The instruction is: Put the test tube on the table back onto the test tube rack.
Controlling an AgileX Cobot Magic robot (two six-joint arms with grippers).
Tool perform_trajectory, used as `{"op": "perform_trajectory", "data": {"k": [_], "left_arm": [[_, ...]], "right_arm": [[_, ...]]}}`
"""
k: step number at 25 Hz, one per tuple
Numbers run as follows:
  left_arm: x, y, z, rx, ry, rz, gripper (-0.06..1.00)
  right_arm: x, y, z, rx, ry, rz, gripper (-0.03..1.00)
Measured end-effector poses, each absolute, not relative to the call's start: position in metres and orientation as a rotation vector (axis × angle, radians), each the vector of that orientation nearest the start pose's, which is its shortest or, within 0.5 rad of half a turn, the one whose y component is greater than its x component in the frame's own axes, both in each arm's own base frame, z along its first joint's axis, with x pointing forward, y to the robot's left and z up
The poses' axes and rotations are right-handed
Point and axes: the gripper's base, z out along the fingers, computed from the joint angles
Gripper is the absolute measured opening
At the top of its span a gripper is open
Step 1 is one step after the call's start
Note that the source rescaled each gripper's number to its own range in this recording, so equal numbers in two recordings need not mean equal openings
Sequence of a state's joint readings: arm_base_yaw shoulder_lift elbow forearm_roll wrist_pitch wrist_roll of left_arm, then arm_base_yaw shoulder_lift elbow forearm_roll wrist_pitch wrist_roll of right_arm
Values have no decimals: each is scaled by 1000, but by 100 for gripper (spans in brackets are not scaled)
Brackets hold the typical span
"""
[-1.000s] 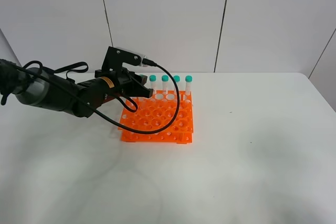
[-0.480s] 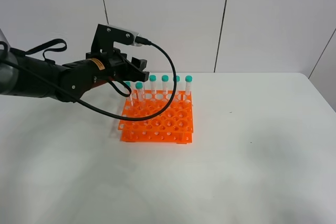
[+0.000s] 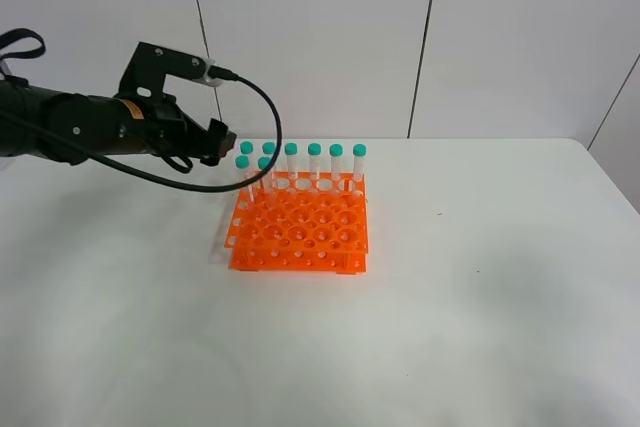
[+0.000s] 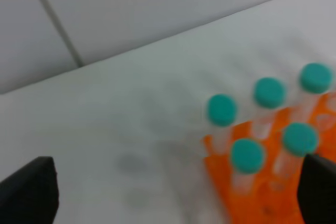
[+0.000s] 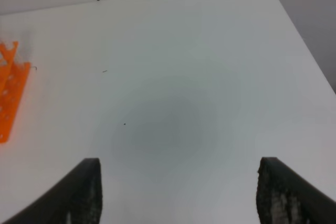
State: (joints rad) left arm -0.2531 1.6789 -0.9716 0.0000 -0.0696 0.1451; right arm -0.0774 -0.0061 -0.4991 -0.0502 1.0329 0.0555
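tubes (image 3: 246,161) are seen upright in the rack (image 3: 300,232) on the surface (image 3: 480,297). left tool (image 3: 215,142) is held spread and empty beside them; right tool (image 5: 178,192) is spread too.

A laboratory bench was suggested: an orange test tube rack (image 3: 300,225) with capped tubes (image 3: 314,163) was set on a plain white table (image 3: 480,287), backed by panelled walls (image 3: 320,37).

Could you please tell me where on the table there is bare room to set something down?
The table is bare right of the orange test tube rack and in front of it. Crowding is at the rack's back-left corner, where capped tubes stand beside the left gripper.
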Motion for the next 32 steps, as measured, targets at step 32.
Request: {"op": "perform_trajectory", "data": {"k": [32], "left_arm": [[207, 9, 296, 155, 2929, 60, 100]], "right_arm": [[-5, -4, 279, 135, 2006, -74, 80]]}}
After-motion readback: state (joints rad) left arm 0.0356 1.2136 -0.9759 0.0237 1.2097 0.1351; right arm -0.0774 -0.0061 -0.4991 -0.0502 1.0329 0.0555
